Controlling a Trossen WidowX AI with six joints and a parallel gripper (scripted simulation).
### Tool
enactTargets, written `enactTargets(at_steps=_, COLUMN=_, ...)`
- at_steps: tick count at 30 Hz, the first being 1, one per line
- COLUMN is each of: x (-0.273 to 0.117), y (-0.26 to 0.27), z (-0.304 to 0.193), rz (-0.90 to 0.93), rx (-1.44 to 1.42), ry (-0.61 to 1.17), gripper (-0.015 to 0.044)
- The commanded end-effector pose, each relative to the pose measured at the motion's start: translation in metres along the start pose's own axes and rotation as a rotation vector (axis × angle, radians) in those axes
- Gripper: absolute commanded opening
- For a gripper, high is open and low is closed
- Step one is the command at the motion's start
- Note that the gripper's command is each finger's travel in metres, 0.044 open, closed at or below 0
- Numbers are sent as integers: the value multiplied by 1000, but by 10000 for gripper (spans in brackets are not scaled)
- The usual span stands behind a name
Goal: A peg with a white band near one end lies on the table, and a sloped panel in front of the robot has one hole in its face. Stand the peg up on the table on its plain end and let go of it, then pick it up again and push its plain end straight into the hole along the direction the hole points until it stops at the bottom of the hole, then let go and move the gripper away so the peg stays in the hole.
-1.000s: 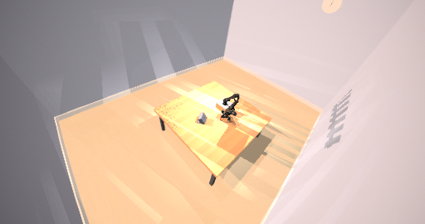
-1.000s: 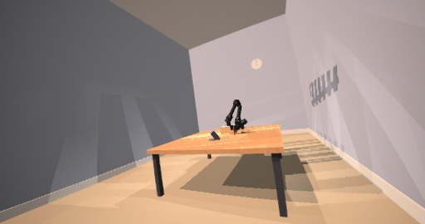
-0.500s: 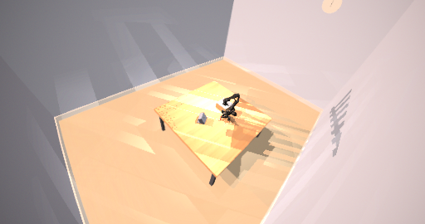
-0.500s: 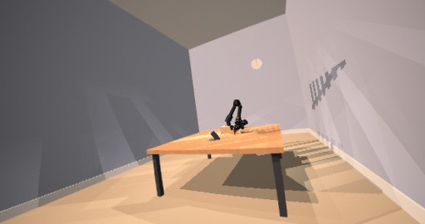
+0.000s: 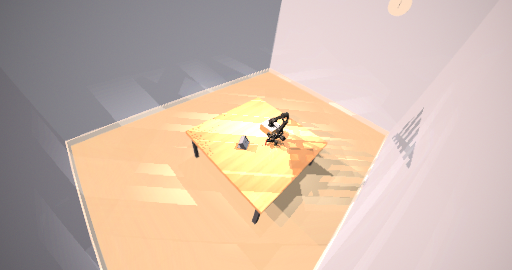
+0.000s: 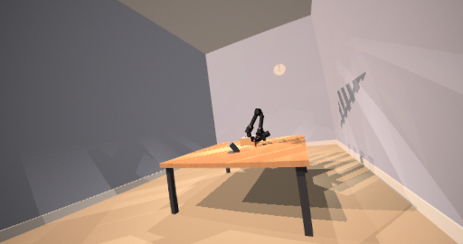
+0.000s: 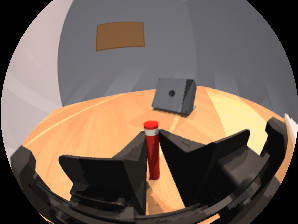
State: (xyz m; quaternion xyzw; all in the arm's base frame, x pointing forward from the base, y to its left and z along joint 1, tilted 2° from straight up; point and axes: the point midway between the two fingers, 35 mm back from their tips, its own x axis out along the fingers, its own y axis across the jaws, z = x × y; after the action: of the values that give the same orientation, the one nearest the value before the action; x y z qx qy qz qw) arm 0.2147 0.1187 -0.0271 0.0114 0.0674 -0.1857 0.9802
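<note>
A: ok so where's this run at? Starting with the big stuff: desk (image 5: 260, 182) (image 6: 235, 161), black arm (image 5: 286, 123) (image 6: 259, 119) on it, right?

B: yep. Next size down is the gray sloped block (image 5: 243, 142) (image 6: 233, 147) (image 7: 172, 95), sitting on the desk out ahead of the fingers (image 6: 255, 140). Its hole (image 7: 172, 93) shows in the wrist view with nothing in it.

A: and the fingers?

B: nearly closed, just a narrow gap, and they've got the red peg (image 6: 255, 144) (image 7: 154, 157) pinched between them. White band up top, plain end down, looks pretty much upright.

A: standing on the desk, or hanging over it?

B: honestly can't swear to it. The bottom end looks at or near the wood, but the outside views are tiny, so take that with some salt.

A: so what's done?

B: peg's gripped and turned the right way up, I'd say. Can't tell from this if the stand-and-let-go part is ticked off. The push into the hole is definitely left, then the final release and backing off. If it's unreleased so far, letting go while it's slightly off the wood could tip it.
</note>
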Motion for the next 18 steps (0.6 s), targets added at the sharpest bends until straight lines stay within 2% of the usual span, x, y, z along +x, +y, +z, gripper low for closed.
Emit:
enactTargets(at_steps=1, x=-1, y=0, z=-1, rz=0, rx=0, ry=1, gripper=51)
enactTargets(at_steps=18, x=-4, y=-4, z=-2, rz=-5, rx=-5, ry=-17, gripper=51)
